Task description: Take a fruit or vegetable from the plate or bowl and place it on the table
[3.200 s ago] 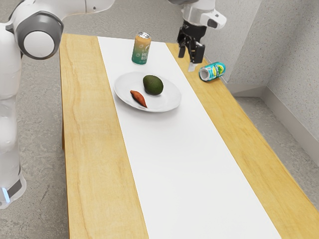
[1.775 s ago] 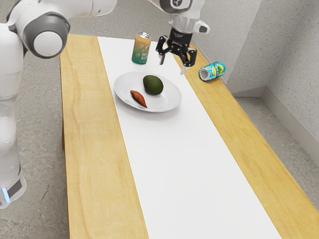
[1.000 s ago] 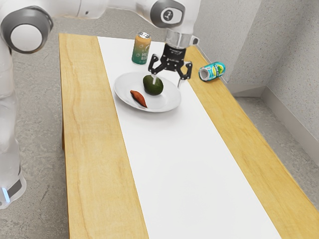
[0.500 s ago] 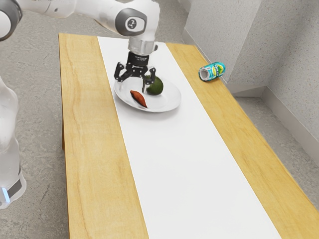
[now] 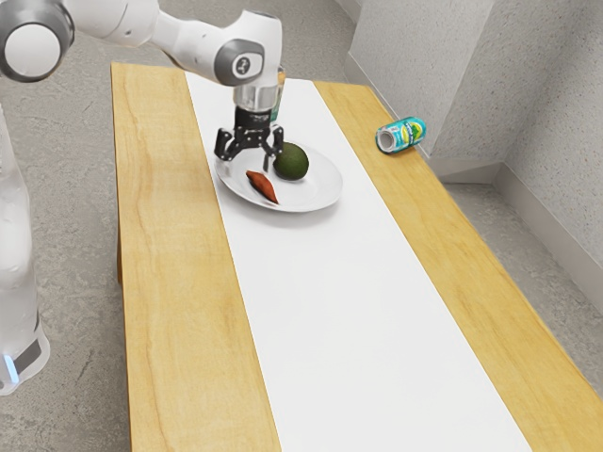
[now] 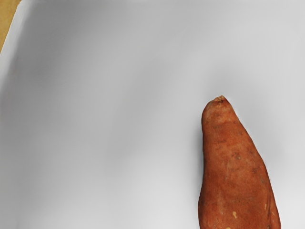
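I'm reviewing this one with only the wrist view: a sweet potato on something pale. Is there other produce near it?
Observer: Yes, in the exterior view an avocado shares the plate with the sweet potato.
Operator: Has the gripper closed on anything?
Observer: No, its two fingers stand apart.
Operator: Anything else on the table to steer around?
Observer: A teal can lies on its side on the bare wood, off toward the exterior view's right.
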### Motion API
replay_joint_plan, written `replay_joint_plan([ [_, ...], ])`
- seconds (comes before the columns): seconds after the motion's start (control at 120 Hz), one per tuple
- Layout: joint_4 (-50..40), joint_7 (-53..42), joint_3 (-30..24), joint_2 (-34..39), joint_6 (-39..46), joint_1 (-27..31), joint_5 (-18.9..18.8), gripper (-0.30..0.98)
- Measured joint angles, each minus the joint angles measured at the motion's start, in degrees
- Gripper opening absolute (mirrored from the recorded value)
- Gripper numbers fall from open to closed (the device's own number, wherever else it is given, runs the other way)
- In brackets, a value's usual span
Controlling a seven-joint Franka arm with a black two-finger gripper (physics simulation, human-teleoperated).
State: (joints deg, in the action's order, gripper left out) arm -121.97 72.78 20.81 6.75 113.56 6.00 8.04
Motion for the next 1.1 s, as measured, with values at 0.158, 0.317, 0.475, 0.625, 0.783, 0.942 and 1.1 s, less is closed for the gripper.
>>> replay_joint_plan([
  [0.158,1.3,0.0,0.0,-2.5,1.5,0.0,1.0,0.69],
  [0.317,2.8,-0.1,0.0,-4.8,2.1,-0.4,1.5,0.67],
  [0.475,3.5,-0.1,0.5,-6.4,2.4,-1.4,2.1,0.65],
  [0.625,3.9,-0.1,0.7,-7.9,2.8,-1.9,2.6,0.63],
  [0.783,4.1,-0.1,0.7,-8.6,3.1,-1.9,2.8,0.44],
  [0.942,4.4,-0.1,0.7,-9.1,3.2,-1.5,2.9,0.24],
  [1.1,5.6,-0.1,0.8,-9.7,3.1,-1.8,2.8,0.15],
])
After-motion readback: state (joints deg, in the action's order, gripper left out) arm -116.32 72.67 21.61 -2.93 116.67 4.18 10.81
